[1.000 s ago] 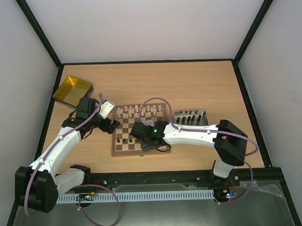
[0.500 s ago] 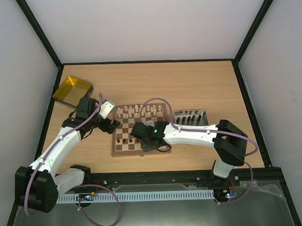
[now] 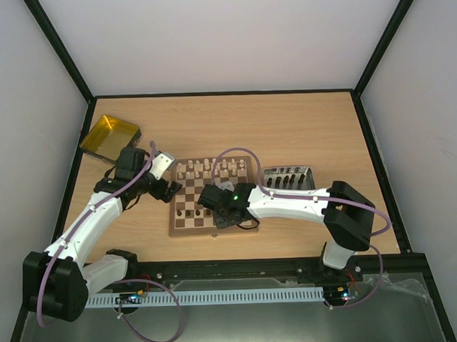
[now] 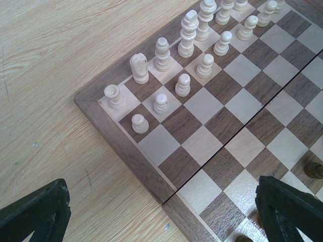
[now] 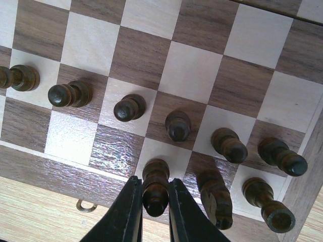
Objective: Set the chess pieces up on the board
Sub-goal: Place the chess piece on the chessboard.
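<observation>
Seen from above, the wooden board [image 3: 190,195] lies at the centre of a pale desk [image 3: 287,124]. A yellow tray [image 3: 109,137] sits at upper left, and a grey tray [image 3: 287,178] sits just right of the board. The cream chess pieces [image 3: 213,168] stand in 2 rows along the board's upper edge.

The left gripper [image 3: 167,189] hangs at the board's left edge, its fingers [image 4: 35,212] wide apart and holding nothing.

In the right wrist view, the right gripper [image 5: 154,187] is at bottom centre. Its fingers [image 5: 128,212] are clamped on 1 dark piece [image 5: 155,171] over a pale square in the board's edge row. 6 dark pawns [image 5: 128,108] line the row above, and 2 more dark pieces stand to its right.
</observation>
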`<state>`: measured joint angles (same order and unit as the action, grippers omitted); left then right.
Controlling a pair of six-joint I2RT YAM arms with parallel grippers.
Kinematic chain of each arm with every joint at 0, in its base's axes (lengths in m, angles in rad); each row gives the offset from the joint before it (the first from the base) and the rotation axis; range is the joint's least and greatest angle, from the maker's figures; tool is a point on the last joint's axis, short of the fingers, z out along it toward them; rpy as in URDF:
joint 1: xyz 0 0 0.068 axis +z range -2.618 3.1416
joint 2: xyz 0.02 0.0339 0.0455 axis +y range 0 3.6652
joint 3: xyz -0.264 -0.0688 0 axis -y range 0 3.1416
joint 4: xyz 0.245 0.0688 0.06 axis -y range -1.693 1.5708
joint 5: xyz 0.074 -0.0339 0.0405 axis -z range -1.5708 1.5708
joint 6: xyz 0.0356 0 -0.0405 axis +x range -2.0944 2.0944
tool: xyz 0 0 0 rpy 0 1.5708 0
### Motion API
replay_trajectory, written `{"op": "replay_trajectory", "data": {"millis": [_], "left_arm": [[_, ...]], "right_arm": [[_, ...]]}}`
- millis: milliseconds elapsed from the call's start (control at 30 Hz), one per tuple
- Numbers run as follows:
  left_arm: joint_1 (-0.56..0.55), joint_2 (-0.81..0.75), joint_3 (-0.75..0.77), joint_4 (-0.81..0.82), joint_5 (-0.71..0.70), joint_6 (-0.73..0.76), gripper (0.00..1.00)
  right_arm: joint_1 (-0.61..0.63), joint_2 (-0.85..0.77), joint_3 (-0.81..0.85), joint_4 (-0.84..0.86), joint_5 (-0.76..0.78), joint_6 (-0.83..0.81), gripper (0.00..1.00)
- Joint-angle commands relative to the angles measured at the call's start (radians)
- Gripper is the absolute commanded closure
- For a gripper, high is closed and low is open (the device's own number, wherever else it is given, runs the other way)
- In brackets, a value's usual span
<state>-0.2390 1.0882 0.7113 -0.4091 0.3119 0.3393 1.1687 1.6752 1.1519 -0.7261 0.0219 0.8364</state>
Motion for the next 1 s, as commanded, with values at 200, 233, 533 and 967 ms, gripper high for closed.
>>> {"op": "replay_trajectory", "data": {"millis": [200, 233, 533, 967], "left_arm": [[-0.007, 0.006, -0.007, 0.010, -0.005, 0.001, 0.00], [-0.007, 0.006, -0.008, 0.012, -0.006, 0.002, 0.00], [-0.007, 0.004, -0.009, 0.013, -0.007, 0.001, 0.00], [-0.007, 0.005, -0.009, 0.012, -0.006, 0.001, 0.00]], "right_arm": [[-0.007, 0.000, -0.012, -0.004, 0.015, 0.004, 0.88], [-0.007, -0.001, -0.013, -0.004, 0.015, 0.004, 0.89], [-0.007, -0.005, -0.018, 0.002, 0.006, 0.007, 0.90], [-0.007, -0.009, -0.014, 0.000, 0.005, 0.009, 0.83]]}}
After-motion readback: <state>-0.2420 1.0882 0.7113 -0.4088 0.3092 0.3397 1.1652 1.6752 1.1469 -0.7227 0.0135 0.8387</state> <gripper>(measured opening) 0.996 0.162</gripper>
